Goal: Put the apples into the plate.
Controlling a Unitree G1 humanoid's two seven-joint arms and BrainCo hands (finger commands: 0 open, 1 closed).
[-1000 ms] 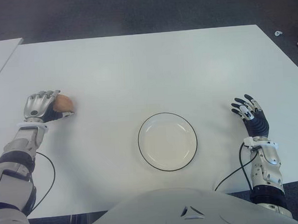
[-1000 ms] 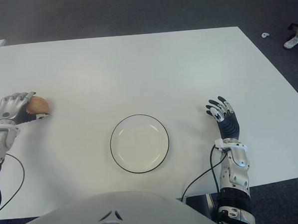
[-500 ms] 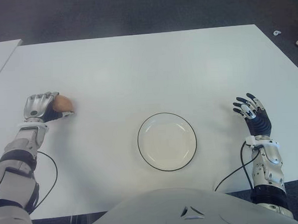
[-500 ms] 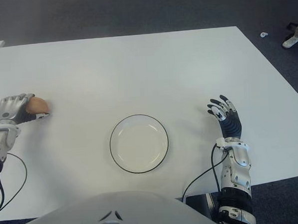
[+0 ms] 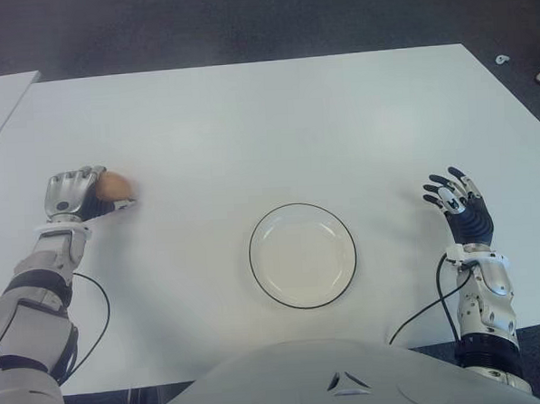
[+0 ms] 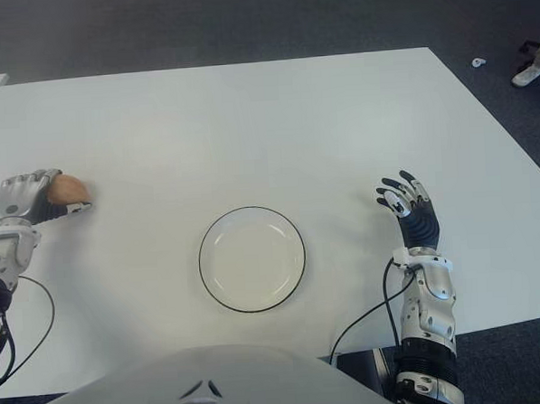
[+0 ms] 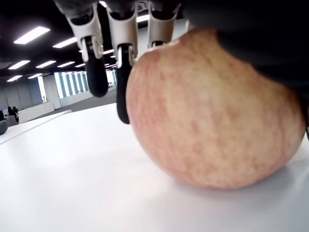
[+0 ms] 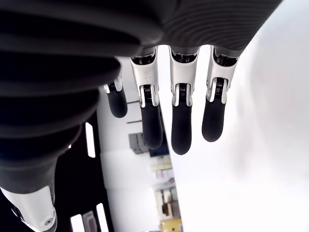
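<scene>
Apple (image 5: 115, 185) comes first, far out to the left of the plate (image 5: 256, 275) and a bit farther from the robot than the plate is. It sits on the white table (image 5: 275, 129), and its bottom touches the table in the left wrist view. The left hand (image 5: 70, 195) is right at the apple, on the side away from the plate. Its fingers (image 7: 123, 58) curl down by the far side of the apple and hug it, so this hand has hold of the apple, which is not lifted yet. The apple is round, so it has no long side to line up. What matters for the next move is the way to go: the plate lies to the right of the apple and a little nearer the robot, well apart from it, with only bare table between them. So I think the left hand must lift the apple and carry it that way. The plate has nothing in it now. The right hand (image 5: 461, 212) shows to the right of the plate, with its fingers (image 8: 181, 125) spread out and holding nothing. It is much farther from the apple than the left hand is.
</scene>
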